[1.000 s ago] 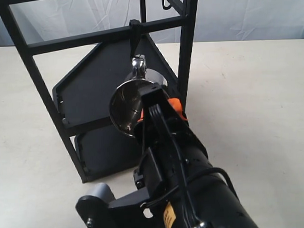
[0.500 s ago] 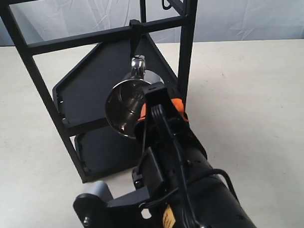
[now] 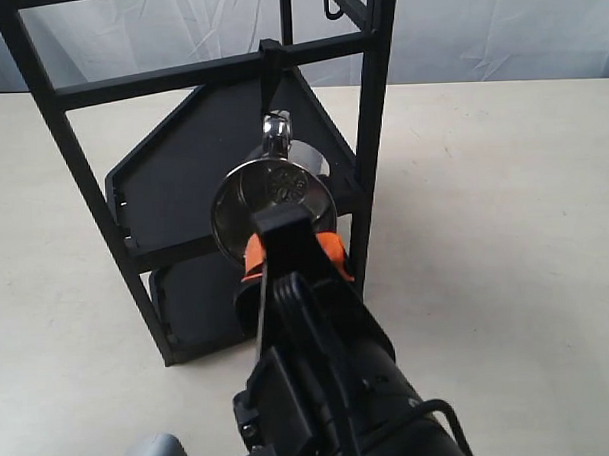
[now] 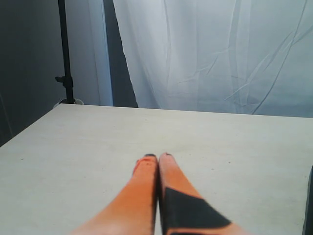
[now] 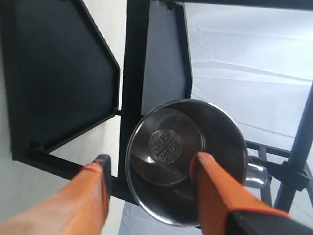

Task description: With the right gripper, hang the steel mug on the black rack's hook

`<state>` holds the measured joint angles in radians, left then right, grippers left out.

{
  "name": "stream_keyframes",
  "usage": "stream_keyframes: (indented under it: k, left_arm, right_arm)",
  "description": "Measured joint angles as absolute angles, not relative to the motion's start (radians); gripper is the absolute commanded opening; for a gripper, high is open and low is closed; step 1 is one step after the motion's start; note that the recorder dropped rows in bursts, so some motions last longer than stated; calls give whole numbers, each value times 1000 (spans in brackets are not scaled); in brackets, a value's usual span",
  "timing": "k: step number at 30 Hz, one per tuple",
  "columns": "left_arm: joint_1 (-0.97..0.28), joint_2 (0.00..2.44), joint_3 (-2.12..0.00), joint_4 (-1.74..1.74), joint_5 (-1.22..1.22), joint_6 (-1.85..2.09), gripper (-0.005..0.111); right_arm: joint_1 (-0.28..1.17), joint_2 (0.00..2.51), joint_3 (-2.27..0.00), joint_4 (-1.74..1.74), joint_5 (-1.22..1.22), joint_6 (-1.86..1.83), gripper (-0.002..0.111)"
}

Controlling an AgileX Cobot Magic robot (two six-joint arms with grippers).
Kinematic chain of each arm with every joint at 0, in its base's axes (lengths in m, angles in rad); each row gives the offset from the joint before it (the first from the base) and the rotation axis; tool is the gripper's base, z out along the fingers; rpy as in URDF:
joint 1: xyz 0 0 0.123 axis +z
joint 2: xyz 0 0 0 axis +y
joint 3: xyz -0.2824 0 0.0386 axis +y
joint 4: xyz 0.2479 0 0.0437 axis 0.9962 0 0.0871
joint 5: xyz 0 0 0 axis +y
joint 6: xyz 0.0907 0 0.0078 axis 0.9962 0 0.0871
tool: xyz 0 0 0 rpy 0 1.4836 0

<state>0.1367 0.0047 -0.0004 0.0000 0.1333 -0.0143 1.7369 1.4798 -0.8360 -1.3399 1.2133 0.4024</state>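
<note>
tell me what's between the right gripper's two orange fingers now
The steel mug sits partly between the right gripper's open fingers in the right wrist view, one finger crossing its mouth; whether either touches it is unclear.

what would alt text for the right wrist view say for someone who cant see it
A shiny steel mug hangs mouth-first toward the camera, framed by the right claw with its two orange fingers spread open on either side of it. Behind the mug stands the black rack with its flat angular shelves, against a white curtain.
</note>
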Motion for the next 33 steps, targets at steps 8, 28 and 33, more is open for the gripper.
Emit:
stream_keyframes:
  k: [8, 28, 33]
  left_arm:
    - [137, 5, 0, 0, 133, -14, 2]
    - [137, 5, 0, 0, 133, -14, 2]
    - [137, 5, 0, 0, 133, -14, 2]
  right_arm:
    - [1737, 1469, -836, -1342, 1213, 484, 50]
    - [1743, 1222, -836, -1284, 1216, 620, 7]
    - [1743, 1131, -836, -1228, 1214, 626, -1]
